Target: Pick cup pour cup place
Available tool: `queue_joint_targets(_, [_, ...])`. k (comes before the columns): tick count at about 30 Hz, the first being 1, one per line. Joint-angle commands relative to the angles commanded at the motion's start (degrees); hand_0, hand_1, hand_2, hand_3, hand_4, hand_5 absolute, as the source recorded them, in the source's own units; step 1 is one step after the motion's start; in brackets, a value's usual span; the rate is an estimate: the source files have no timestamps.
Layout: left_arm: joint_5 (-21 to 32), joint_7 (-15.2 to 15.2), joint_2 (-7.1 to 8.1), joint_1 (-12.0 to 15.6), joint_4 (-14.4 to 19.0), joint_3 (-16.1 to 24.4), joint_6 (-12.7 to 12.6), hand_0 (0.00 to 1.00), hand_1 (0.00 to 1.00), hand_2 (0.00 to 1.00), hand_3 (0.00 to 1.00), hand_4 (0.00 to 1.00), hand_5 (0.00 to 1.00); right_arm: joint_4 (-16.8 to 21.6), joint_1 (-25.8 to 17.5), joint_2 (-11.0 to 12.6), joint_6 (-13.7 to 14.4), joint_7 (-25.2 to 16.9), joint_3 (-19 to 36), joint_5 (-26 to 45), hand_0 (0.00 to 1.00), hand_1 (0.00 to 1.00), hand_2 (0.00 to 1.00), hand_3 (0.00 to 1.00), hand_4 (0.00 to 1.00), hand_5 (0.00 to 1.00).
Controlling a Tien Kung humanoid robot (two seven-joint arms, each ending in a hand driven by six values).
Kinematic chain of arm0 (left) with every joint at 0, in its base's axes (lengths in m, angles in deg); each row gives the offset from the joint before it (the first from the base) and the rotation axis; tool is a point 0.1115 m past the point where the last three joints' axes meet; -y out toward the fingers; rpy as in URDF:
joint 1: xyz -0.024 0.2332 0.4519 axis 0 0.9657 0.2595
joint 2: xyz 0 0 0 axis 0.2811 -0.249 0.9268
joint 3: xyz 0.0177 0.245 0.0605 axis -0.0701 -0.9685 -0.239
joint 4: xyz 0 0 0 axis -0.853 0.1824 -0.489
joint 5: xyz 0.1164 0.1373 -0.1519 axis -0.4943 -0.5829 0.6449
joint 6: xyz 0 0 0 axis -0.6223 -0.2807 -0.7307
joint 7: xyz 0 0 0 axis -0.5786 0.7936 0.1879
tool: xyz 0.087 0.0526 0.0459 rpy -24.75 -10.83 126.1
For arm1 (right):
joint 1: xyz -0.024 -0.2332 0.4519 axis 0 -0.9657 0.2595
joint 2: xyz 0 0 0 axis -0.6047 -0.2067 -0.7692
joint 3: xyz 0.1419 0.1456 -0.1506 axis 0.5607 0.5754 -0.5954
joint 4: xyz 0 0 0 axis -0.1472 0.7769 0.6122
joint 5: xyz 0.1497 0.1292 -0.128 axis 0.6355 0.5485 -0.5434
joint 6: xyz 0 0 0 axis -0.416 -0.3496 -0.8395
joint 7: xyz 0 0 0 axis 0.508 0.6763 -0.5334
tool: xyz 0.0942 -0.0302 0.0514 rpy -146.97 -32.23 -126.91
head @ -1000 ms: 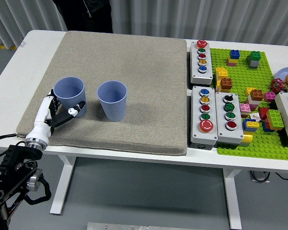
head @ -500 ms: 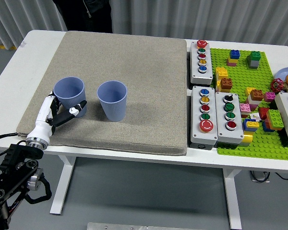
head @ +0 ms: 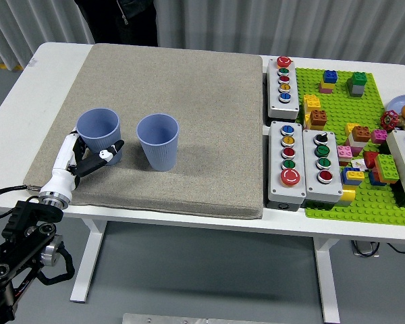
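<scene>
Left hand: the white-and-black left hand [head: 81,160] is seen low at the left of the grey mat [head: 189,88], its fingers [head: 108,151] curled round the base of the left cup [head: 99,133], which is gripped
Left cup: a blue-grey cup is stood upright on the mat, near the mat's left edge, mouth up; its contents cannot be told
Right cup: a second blue-grey cup [head: 158,140] of the same kind is stood upright just beside the first, on its right, apart from it and untouched by the hand
Left arm: the black arm [head: 20,246] is brought in from the lower left corner, below the table's [head: 27,81] near edge
Mat: most of the white table's left and middle is covered by it
Button boxes: four grey boxes [head: 286,162] with coloured buttons are set to the right of the mat
Baseplate: a green studded plate [head: 364,202] with coloured bricks [head: 317,118] is laid at the far right
Person: a dark garment [head: 118,20] is seen at the far edge, top left
</scene>
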Motion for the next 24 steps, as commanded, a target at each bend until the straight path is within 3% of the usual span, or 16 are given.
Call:
queue_joint_targets(10, [0.2,0.1,-0.14,-0.3,-0.2,-0.2,-0.4,0.963,0.953,0.998,0.998,0.903,0.284,0.0,-0.1,0.0,0.0,0.0,0.0,-0.1,0.707,0.632,0.584,0.571,0.002,0.078])
queue_joint_targets(11, [0.2,0.0,-0.16,-0.2,-0.2,-0.2,-0.5,0.904,0.888,0.998,0.998,0.898,0.280,0.0,-0.1,0.0,0.0,0.0,0.0,-0.1,0.706,0.632,0.584,0.571,0.002,0.076])
queue_joint_targets(15, [-0.1,-0.1,-0.24,-0.3,0.1,-0.3,-0.9,0.904,0.888,0.998,0.998,0.898,0.280,0.0,0.0,0.0,0.0,0.1,0.0,-0.2,0.706,0.632,0.584,0.571,0.002,0.076])
queue_joint_targets(16, [-0.1,-0.2,-0.28,-0.4,0.1,-0.5,-1.2,0.904,0.888,0.998,0.998,0.898,0.280,0.0,0.0,0.0,-0.1,0.1,0.0,-0.2,0.706,0.632,0.584,0.571,0.002,0.076])
queue_joint_targets(17, [-0.1,-0.3,-0.32,-0.5,0.1,-0.5,-1.6,0.822,0.812,0.997,0.998,0.894,0.274,0.0,0.0,0.0,-0.1,0.1,0.0,-0.3,0.707,0.632,0.584,0.571,0.002,0.078])
queue_joint_targets(22, [-0.4,-0.5,-0.59,-0.5,0.3,-1.1,-3.8,0.822,0.812,0.997,0.998,0.894,0.274,0.0,-0.1,0.0,-0.1,0.1,0.1,-0.3,0.707,0.632,0.584,0.571,0.002,0.078])
queue_joint_targets(23, [-0.5,-0.6,-0.71,-0.4,0.2,-1.2,-4.2,0.710,0.713,0.876,0.846,0.876,0.253,0.0,-0.1,0.0,-0.1,0.1,0.1,-0.4,0.707,0.632,0.584,0.571,0.002,0.077])
queue_joint_targets(24, [-0.5,-0.7,-0.83,-0.4,0.2,-1.3,-4.4,0.710,0.713,0.876,0.846,0.876,0.253,0.0,-0.1,0.0,-0.1,0.1,0.1,-0.4,0.707,0.632,0.584,0.571,0.002,0.077])
